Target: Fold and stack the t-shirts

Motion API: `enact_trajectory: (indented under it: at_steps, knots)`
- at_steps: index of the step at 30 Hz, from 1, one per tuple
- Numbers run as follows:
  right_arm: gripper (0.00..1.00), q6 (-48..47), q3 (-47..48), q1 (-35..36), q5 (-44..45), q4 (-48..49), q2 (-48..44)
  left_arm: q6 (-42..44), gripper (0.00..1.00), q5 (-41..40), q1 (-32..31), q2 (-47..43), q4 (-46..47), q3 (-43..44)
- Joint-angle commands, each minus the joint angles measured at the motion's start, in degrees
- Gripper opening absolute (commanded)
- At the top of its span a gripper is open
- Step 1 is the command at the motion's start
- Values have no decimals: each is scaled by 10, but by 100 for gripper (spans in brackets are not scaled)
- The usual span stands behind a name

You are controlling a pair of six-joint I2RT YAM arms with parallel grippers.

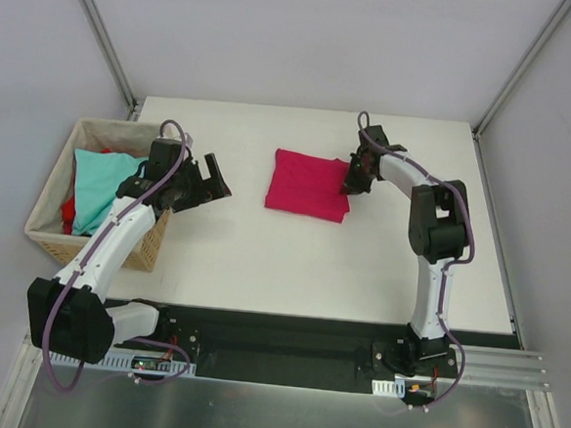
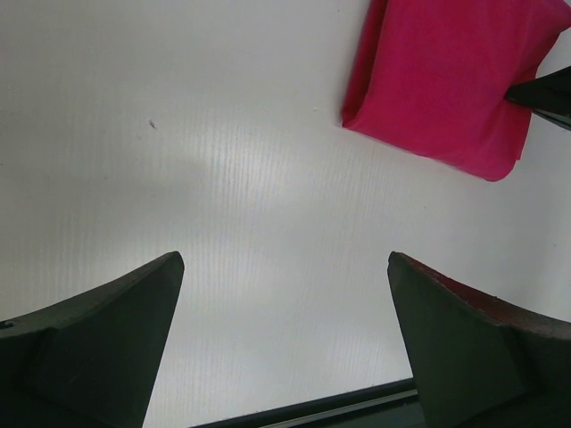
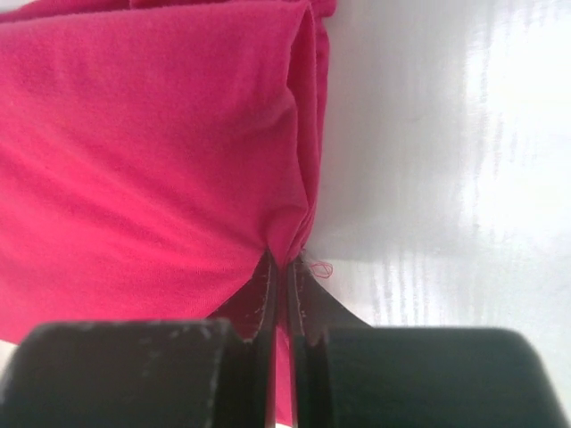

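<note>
On the white surface (image 1: 263, 261), I see my right fingers (image 1: 347, 186) clenched on the folded crimson-magenta t-shirt (image 1: 307, 184) at its right edge, and my left fingers (image 1: 207, 181) released wide near the basket (image 1: 49, 227).

Crimson-magenta tee (image 1: 309, 184), teal tee (image 1: 101, 186), perhaps red one (image 1: 67, 211), tan woven basket (image 1: 53, 247).

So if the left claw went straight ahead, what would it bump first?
Probably the bare white table: the open left gripper aims down at it, and the folded magenta t-shirt lies further on, off to the side. Its tilt is hard to judge, so I'm not certain.
</note>
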Motion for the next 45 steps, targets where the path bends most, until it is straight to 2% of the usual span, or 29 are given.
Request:
enact_trajectory:
  at_steps: [1,8,13,15,19,22,27,30,33,40,45]
  knots:
    - [1,-50,22,-22,42,-41,4,21,99,-8,8,-28,2,16]
    - [1,-94,-29,-82,61,-66,-45,37,99,2,9,-7,2,45]
    - [1,-196,-43,-123,67,-70,-69,50,99,2,9,14,4,54]
    - [1,-219,-47,-140,109,-69,-78,48,99,7,9,22,4,60]
    - [1,-257,-47,-186,82,-76,-73,53,99,-15,9,31,4,67]
    - [1,-284,-58,-225,27,-77,-76,61,99,-23,9,38,3,78]
    - [1,-320,-100,-266,87,-68,-91,61,99,-18,9,56,2,101]
    - [1,-335,-115,-297,79,-59,-101,58,99,-32,9,70,2,115]
    - [1,-352,-110,-327,54,-58,-104,44,99,-44,9,81,3,118]
    - [1,-408,-88,-375,60,-60,-114,50,99,-58,9,126,3,138]
    - [1,-403,-64,-407,67,-55,-105,58,99,-75,9,134,5,153]
